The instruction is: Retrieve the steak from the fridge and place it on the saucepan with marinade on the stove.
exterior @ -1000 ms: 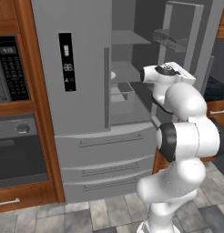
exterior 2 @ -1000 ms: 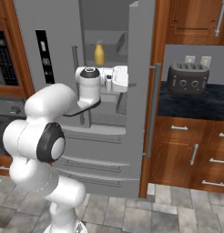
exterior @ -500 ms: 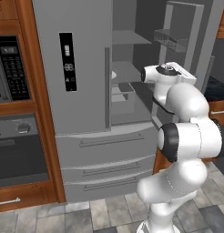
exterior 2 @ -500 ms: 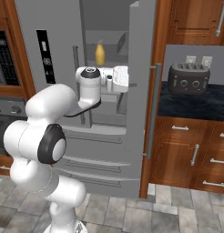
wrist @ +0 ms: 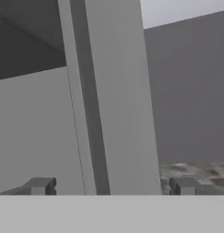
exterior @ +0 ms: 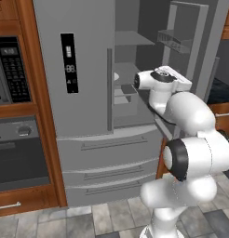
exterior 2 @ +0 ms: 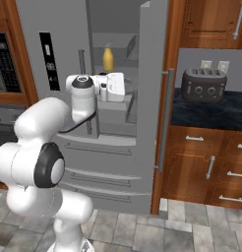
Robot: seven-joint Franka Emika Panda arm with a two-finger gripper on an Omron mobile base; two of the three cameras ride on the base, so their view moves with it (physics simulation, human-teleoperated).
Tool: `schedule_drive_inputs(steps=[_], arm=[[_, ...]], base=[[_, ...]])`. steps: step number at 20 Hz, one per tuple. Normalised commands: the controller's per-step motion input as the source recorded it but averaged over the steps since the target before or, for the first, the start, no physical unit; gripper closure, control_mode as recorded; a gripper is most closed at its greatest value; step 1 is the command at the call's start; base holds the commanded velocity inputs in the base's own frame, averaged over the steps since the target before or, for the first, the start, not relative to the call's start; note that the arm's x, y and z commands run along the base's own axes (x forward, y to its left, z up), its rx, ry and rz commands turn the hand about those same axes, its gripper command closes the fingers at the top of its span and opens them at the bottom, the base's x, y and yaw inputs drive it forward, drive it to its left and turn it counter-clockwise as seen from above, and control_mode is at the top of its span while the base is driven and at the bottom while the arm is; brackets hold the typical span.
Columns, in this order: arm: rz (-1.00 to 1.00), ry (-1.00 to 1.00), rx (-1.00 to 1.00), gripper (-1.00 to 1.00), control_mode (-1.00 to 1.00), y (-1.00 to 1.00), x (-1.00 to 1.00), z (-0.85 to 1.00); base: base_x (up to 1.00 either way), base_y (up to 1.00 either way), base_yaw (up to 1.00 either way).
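I cannot make out the steak on any shelf from here; it must lie somewhere inside the fridge (exterior 2: 137,147), whose right door stands swung open. I judge it a small, soft, slightly slick lump, light to lift, best pinched across its thickest middle with gentle pressure. My gripper (wrist: 109,186) has its jaws spread wide on nothing, pointing at the open fridge door with a grey upright panel running to twelve o'clock between the tips. A yellow bottle (exterior 2: 108,58) stands on an upper shelf. A toaster (exterior 2: 204,84) sits on the bench at three o'clock.
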Motion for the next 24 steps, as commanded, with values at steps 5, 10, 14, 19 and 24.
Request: schedule_drive_inputs(steps=[5,10,14,19,24], arm=[[0.28,0.02,0.00,-1.00,-1.00,0.86,-0.12,0.10],[0.36,0.00,0.02,-1.00,-1.00,0.78,-0.06,0.44],[0.38,0.00,0.10,-1.00,-1.00,0.66,-0.01,0.34],[0.40,0.00,0.15,-1.00,-1.00,0.59,0.00,0.08],[0.44,-0.09,0.07,-1.00,-1.00,0.68,-0.02,0.00]], base=[[0.00,0.00,0.00],[0.00,0.00,0.00],[0.00,0.00,0.00],[0.00,0.00,0.00],[0.00,0.00,0.00]])
